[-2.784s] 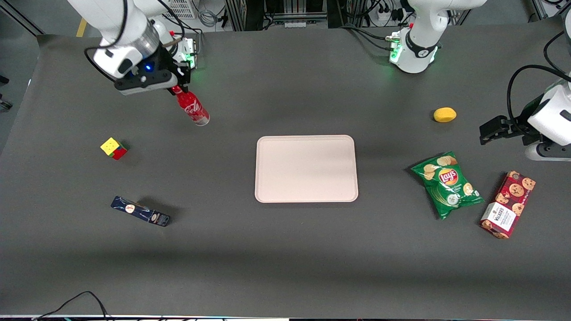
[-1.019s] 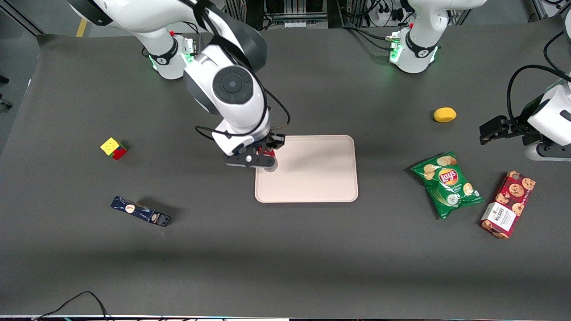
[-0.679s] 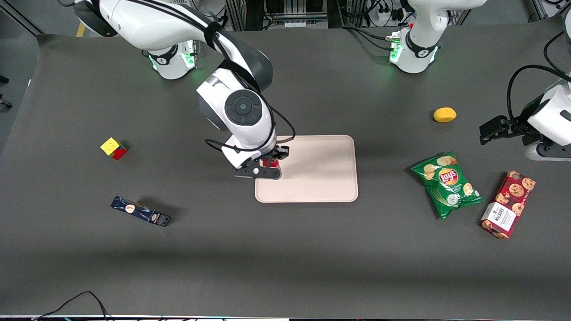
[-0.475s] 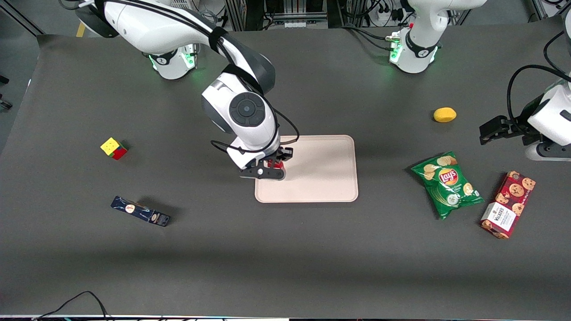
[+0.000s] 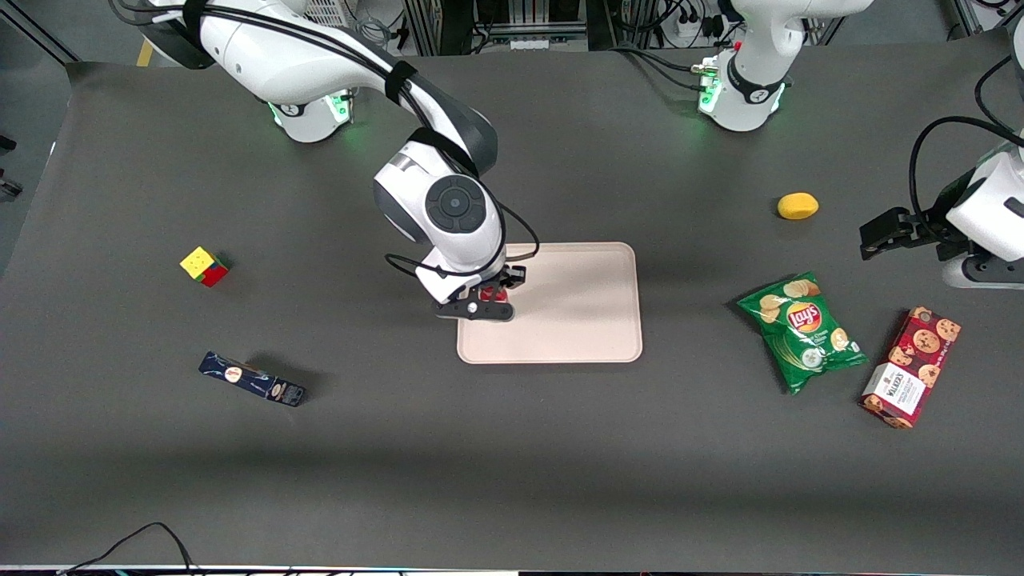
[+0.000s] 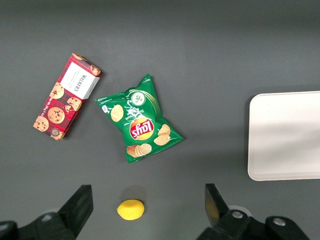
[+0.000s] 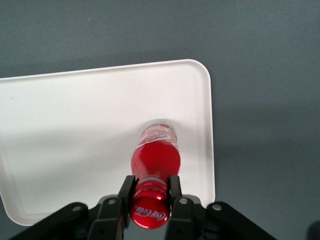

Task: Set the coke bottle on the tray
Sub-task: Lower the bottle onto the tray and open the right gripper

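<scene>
1. Your gripper (image 7: 150,192) hangs straight down over the tray's (image 5: 576,336) end toward the working arm, fingers (image 7: 126,189) clamped on the neck of the coke bottle (image 7: 155,155) just under its red cap.
2. You see the bottle upright, its clear base at or just above the tray floor; contact is not clear.
3. You have a smooth, pale, flat tray with rounded corners and a low rim, on a matte dark table (image 5: 512,448).
4. Your bottle is glossy red with white script.
</scene>
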`<action>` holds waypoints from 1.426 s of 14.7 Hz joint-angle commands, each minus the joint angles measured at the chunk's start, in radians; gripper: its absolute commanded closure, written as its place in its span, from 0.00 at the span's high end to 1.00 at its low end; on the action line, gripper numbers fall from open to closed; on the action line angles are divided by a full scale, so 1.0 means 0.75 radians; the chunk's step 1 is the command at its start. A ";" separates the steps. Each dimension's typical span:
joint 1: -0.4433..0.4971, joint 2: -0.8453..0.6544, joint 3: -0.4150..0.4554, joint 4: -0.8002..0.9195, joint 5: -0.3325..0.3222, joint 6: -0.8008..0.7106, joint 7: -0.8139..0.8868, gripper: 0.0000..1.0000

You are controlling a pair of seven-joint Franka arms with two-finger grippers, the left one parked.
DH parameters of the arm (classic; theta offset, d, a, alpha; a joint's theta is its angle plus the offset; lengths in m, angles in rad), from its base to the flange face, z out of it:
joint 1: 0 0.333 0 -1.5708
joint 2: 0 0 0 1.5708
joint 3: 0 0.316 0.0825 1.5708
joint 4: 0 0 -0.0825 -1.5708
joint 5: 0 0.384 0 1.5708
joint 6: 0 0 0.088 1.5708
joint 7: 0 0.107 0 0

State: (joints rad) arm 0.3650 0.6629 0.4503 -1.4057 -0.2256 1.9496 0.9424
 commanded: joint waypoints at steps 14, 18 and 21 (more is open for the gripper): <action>-0.100 -0.176 0.017 -0.040 0.106 0.039 0.018 1.00; -0.208 -0.405 -0.005 -0.136 0.231 -0.069 -0.260 1.00; -0.231 -0.664 -0.152 -0.364 0.368 -0.086 -0.525 1.00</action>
State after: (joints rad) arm 0.2131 0.3724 0.4264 -1.4671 -0.0499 1.8773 0.7285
